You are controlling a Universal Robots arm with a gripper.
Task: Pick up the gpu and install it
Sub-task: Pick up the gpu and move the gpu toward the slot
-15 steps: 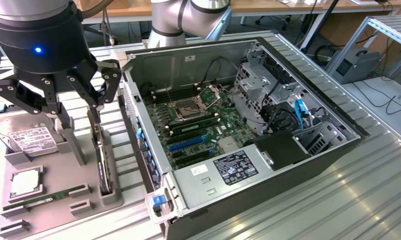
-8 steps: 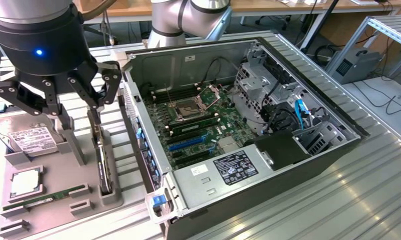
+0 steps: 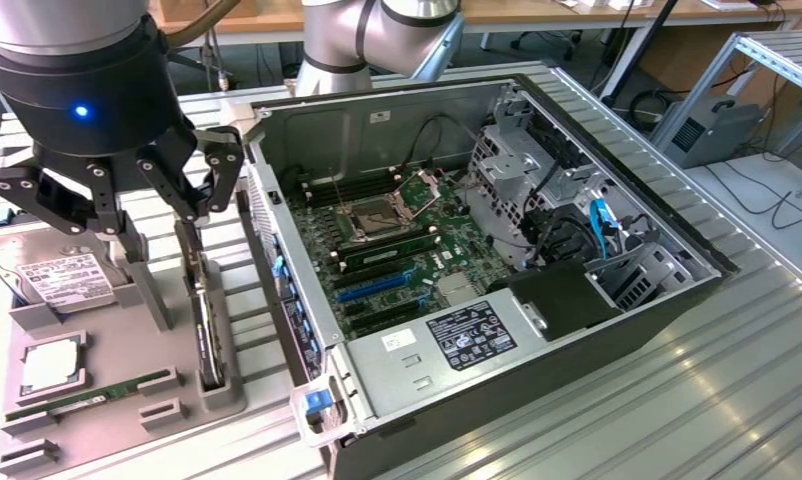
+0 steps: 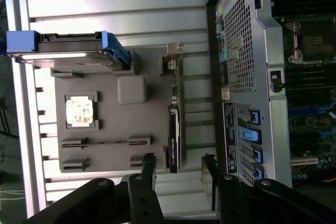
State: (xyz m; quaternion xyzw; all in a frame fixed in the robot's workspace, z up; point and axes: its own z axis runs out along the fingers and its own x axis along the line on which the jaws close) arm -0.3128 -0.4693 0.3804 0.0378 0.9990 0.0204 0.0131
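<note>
The gpu (image 3: 209, 335) stands thin edge-on in a slot of the grey fixture tray (image 3: 108, 430), on the exterior view's left beside the open computer case (image 3: 535, 320). My gripper (image 3: 154, 225) hangs above the tray's far end, open, with nothing between its fingers. In the wrist view the gpu (image 4: 174, 132) shows as a narrow dark strip with its silver bracket end farthest from me. It lies roughly in line with the gap of my gripper (image 4: 178, 174), whose black fingers (image 4: 148, 169) are apart from it.
The tray also holds a silver hard drive (image 3: 57, 278), a CPU (image 3: 50, 365) and a green RAM stick (image 3: 88, 398). The case lies open on its side with the motherboard (image 3: 401, 250) and blue slots (image 3: 374, 287) exposed. Its perforated rear wall (image 4: 239, 51) runs close beside the gpu.
</note>
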